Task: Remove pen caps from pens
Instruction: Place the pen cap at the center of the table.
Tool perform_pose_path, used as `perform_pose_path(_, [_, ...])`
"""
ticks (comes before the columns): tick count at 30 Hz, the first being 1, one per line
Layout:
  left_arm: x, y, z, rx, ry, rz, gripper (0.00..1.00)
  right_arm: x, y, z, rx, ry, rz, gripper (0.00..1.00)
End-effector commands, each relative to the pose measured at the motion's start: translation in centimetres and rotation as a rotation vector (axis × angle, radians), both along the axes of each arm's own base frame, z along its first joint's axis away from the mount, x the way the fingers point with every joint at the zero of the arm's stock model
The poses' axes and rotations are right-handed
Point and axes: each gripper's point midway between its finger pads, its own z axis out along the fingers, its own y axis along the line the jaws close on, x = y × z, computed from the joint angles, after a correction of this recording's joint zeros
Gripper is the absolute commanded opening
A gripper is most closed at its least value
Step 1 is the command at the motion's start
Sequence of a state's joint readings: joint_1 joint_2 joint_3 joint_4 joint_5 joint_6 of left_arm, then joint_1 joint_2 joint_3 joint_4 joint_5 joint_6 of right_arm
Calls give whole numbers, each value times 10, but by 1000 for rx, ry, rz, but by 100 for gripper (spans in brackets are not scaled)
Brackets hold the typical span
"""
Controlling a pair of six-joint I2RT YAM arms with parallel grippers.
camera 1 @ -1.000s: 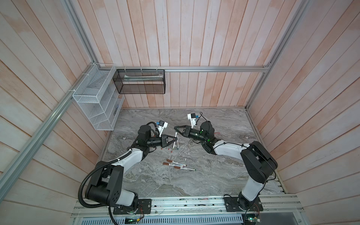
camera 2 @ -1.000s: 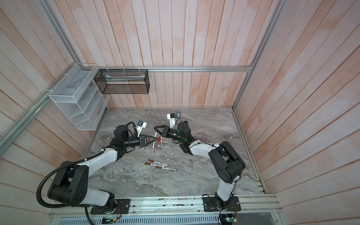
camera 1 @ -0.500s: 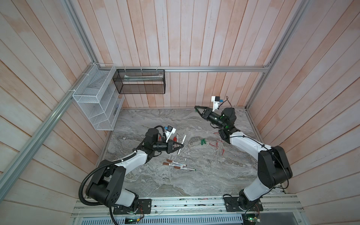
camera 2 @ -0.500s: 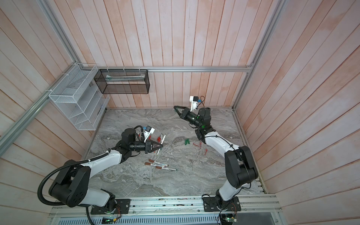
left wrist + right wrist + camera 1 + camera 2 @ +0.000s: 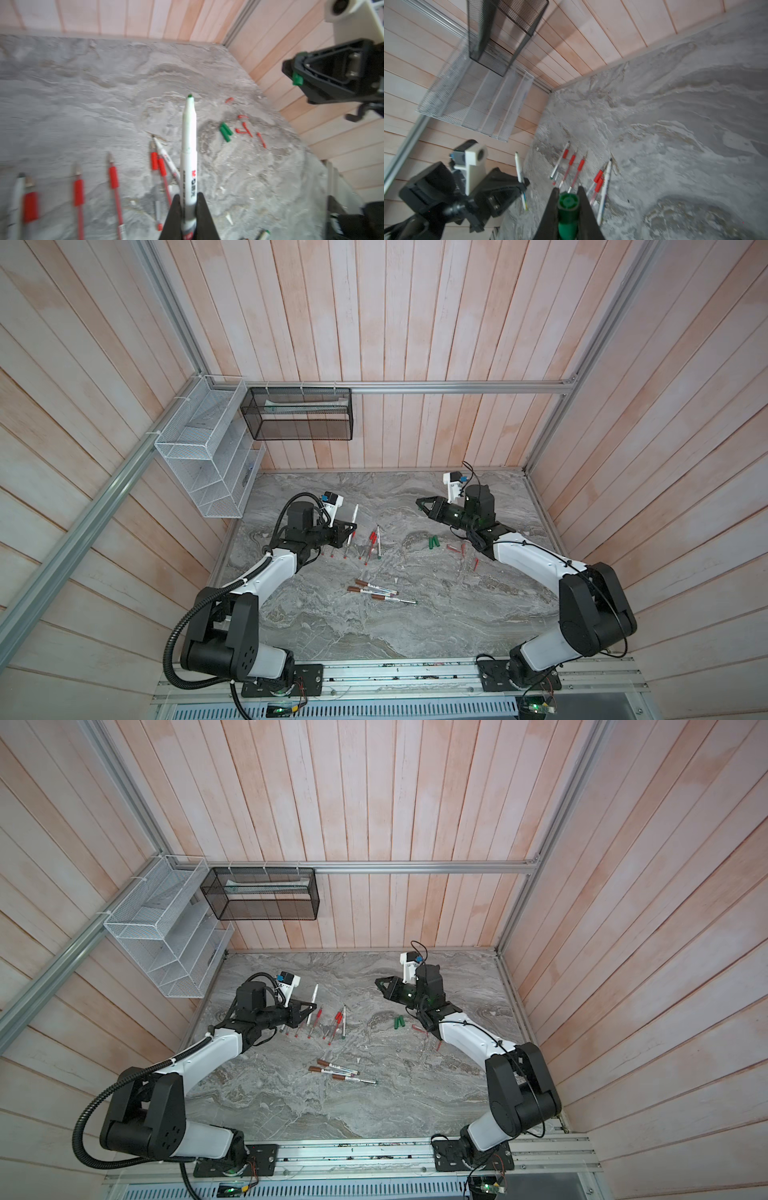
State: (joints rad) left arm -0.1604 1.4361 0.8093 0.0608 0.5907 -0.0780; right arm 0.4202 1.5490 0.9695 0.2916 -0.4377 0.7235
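Note:
My left gripper (image 5: 353, 526) (image 5: 188, 197) is shut on the lower barrel of a white marker pen (image 5: 188, 145) (image 5: 355, 515). Its green tip is bare and points up and away. My right gripper (image 5: 419, 504) (image 5: 568, 190) hangs above the table's right half, shut on a green pen cap (image 5: 568, 204) (image 5: 297, 79). The two grippers are well apart. Two more green caps (image 5: 433, 542) and several slim red caps (image 5: 463, 549) lie below the right gripper. Uncapped red-trim pens (image 5: 372, 541) lie beside the left gripper. Three brown-capped markers (image 5: 374, 592) lie nearer the front.
A white wire basket (image 5: 208, 456) and a black mesh basket (image 5: 299, 414) hang on the walls at the back left. Wooden walls close in the marble table (image 5: 415, 622) on three sides. The arm bases sit on the front rail.
The grippers were together over the middle one second ago. They have pulled apart: the left went back left with the marker, the right swung right with the green cap, then came lower.

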Motion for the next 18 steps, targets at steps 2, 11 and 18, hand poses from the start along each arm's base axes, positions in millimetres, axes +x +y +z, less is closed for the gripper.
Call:
perform_pose_path(2, [25, 67, -24, 247, -26, 223, 0, -7, -14, -67, -253, 148, -6, 0])
perform_pose_path(11, [48, 112, -52, 369, 44, 335, 0, -7, -6, -122, -397, 254, 43, 0])
perform_pose_path(18, [61, 131, -81, 469, 106, 359, 0, -7, -21, -159, -529, 310, 30, 0])
